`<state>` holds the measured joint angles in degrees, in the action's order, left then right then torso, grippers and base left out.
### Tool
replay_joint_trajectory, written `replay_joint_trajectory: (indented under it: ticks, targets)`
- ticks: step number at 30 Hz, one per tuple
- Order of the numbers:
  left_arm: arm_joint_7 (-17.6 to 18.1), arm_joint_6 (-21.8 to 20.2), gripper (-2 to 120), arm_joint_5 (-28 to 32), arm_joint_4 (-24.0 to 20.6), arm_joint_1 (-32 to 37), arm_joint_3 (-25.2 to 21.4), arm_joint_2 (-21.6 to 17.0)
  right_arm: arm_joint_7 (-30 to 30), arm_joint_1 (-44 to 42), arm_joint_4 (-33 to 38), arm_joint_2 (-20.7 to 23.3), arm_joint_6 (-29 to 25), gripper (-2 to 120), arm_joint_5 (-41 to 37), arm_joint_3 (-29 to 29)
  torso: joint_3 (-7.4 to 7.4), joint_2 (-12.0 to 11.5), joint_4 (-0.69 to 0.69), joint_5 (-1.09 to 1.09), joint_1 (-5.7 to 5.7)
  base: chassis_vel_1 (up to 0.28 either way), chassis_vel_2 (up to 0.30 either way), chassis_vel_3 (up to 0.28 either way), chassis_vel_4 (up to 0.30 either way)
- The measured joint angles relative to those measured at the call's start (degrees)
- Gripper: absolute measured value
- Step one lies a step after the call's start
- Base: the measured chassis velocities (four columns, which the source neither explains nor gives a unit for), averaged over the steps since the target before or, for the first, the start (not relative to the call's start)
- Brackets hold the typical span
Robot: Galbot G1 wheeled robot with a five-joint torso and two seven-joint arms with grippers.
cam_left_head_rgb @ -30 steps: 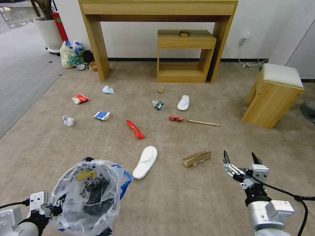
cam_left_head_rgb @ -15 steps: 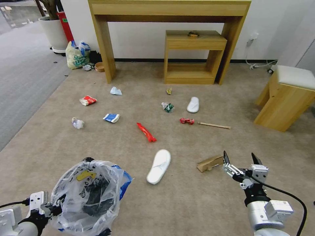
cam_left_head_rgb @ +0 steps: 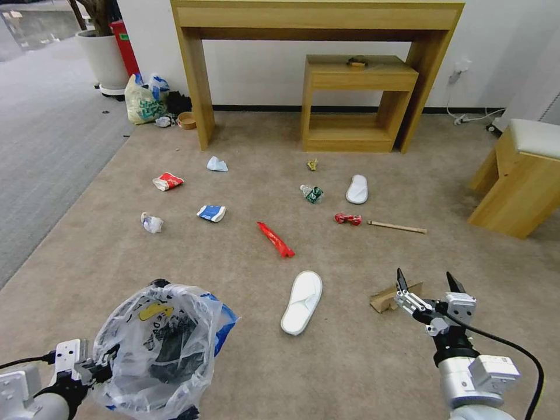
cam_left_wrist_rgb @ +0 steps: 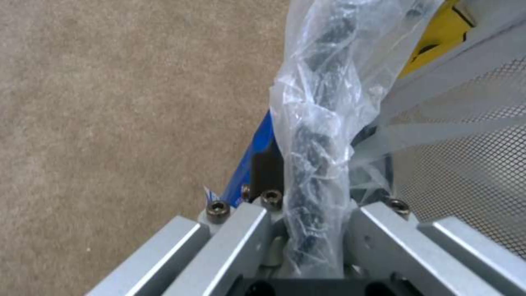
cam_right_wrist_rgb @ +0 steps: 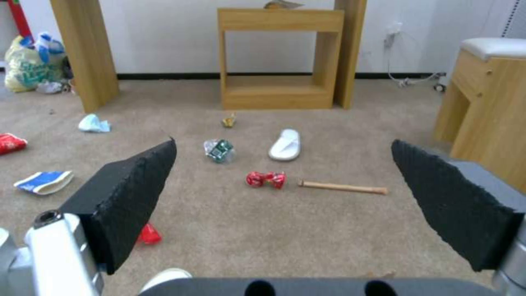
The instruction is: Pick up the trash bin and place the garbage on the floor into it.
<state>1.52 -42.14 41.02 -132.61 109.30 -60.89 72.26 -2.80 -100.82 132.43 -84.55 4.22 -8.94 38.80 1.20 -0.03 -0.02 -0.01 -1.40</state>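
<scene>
Crinkly clear plastic with blue and yellow print covers the bin (cam_left_head_rgb: 157, 344), which sits low on the robot's left in the head view, held off the carpet by the left gripper (cam_left_head_rgb: 87, 370) at its rim. The right gripper (cam_left_head_rgb: 427, 289) hovers with its jaws spread wide and nothing between them. Cardboard (cam_left_head_rgb: 386, 297) lies below its left finger, partly hidden by it — by far the closest litter, long axis running roughly crosswise to the robot. A white slipper (cam_left_head_rgb: 302, 302) lies between the two arms, toe pointing away. Farther out are the red wrapper (cam_left_head_rgb: 276, 240), can (cam_left_head_rgb: 347, 219) and stick (cam_left_head_rgb: 396, 227).

Left wrist view: the fingers (cam_left_wrist_rgb: 241, 230) are clamped on the bagged rim, black mesh wall beside them.

Right wrist view: both black pads (cam_right_wrist_rgb: 131, 197) stand far apart and empty, with the can and stick framed between them well ahead — my guess is the right arm does the picking.
</scene>
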Motion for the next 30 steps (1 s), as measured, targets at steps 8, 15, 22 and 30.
replay_joint_trajectory:
  ticks: [8, 15, 22, 30]
  targets:
    - [-0.1, 0.0, 0, 0.1, 0.3, -0.6, 0.1, -0.5, -0.8, 0.9, -0.5, 0.7, 2.3, 100, -0.6, 0.0, 0.0, 0.0, 0.0, 0.01, 0.0, -0.024, 0.042, 0.02, -0.038]
    - [0.5, 0.0, 0, 0.7, 1.0, -1.6, 0.3, -1.8, -3.3, 5.2, -1.5, 5.2, 8.7, 100, -8.2, 0.2, 0.0, 0.0, 0.01, 0.0, -0.01, 0.0, 0.0, 0.0, 0.0]
    - [0.9, 0.0, 0, 0.7, 1.8, -2.6, 0.9, -2.6, -6.1, 10.9, -4.6, 9.2, 15.9, 100, -19.0, 0.1, 0.0, 0.0, -0.01, 0.0, -0.01, 0.0, 0.0, 0.0, 0.0]
    - [1.9, 0.0, 0, 0.6, 1.8, -2.6, 0.7, -2.1, -7.7, 18.0, -13.3, 13.5, 22.7, 100, -26.3, -3.1, 0.0, 0.0, 0.0, 0.01, 0.0, 0.0, 0.0, 0.0, 0.0]
